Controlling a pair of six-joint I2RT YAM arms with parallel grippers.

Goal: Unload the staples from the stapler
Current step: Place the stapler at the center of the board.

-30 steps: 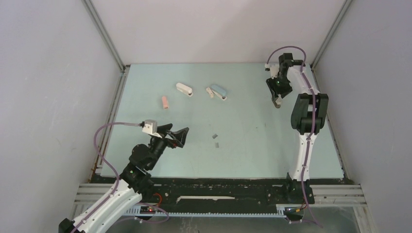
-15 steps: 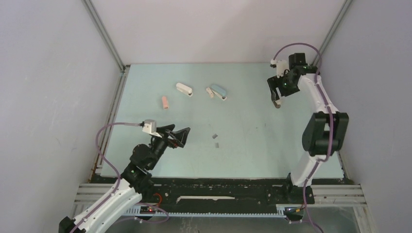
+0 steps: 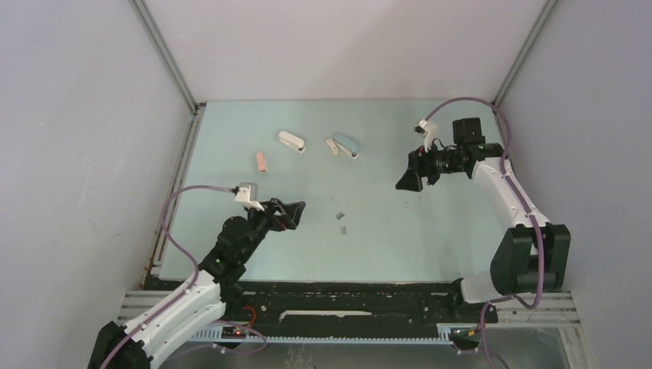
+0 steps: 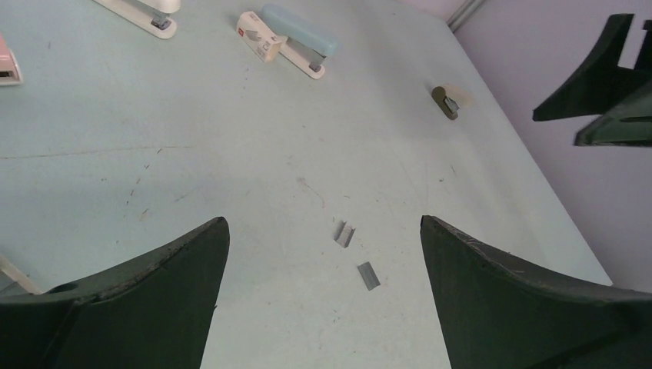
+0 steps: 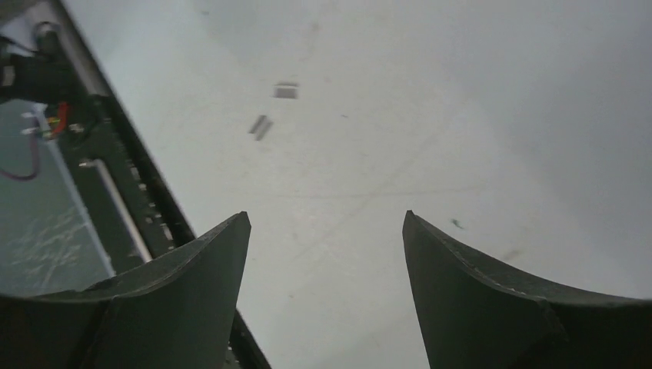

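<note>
Staples [image 3: 341, 222] lie loose mid-surface, near my left claw [image 3: 288, 215]. Both it and the right claw [image 3: 406, 181] gape apart, empty. Unloading looks done, I judge; next I'd check the blue stapler [image 3: 346, 144] at the far edge.

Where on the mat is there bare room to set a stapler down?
Bare: near right of the mat, from the staples to the right edge, and the band between staples and staplers. Crowded: far centre-left, around the white stapler, pink stapler and blue stapler.
</note>
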